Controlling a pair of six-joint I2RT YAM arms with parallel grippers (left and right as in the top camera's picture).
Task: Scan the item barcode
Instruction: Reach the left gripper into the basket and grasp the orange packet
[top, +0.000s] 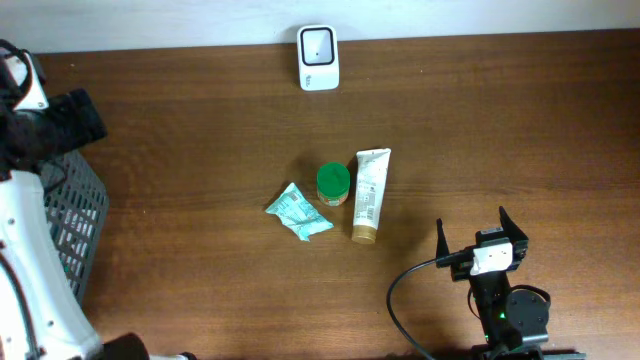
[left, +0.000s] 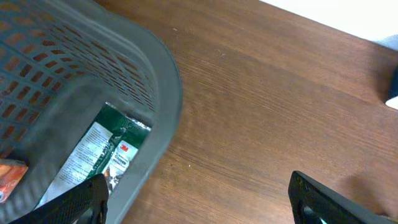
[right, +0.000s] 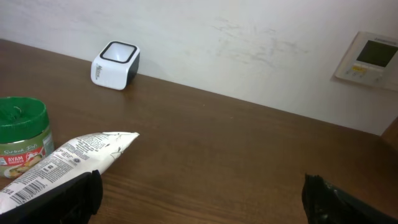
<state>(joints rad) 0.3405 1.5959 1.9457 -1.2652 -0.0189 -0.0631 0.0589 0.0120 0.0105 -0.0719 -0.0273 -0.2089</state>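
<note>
Brown wood makes up the table (top: 200, 150), which fills the overhead view. At its left edge stands a grey mesh basket (top: 70, 220). Inside it lie a green and white pack (left: 106, 155) and something orange (left: 7, 177), cut off by the picture's edge. The left gripper (left: 199, 202) hangs over the basket's rim and the wood beside it. Its fingers are spread wide with nothing between them. The right gripper (top: 482, 235) sits near the front right of the table, facing the far wall, its jaws likewise wide apart and empty.

The things to scan lie clustered mid-table, well apart from both grippers. A white tube (top: 369, 195) lies flat with its tan cap toward the front. A barcode (right: 31, 185) shows on its upper face, close to the right gripper's left finger in the wrist view. A teal packet (top: 298, 212) lies to the cluster's left. A small white scanner (top: 318, 57) stands at the far edge by the wall. Only bare wood lies between it and the cluster. A green-lidded jar (top: 333, 184) stands upright just beside the tube, between tube and packet.
</note>
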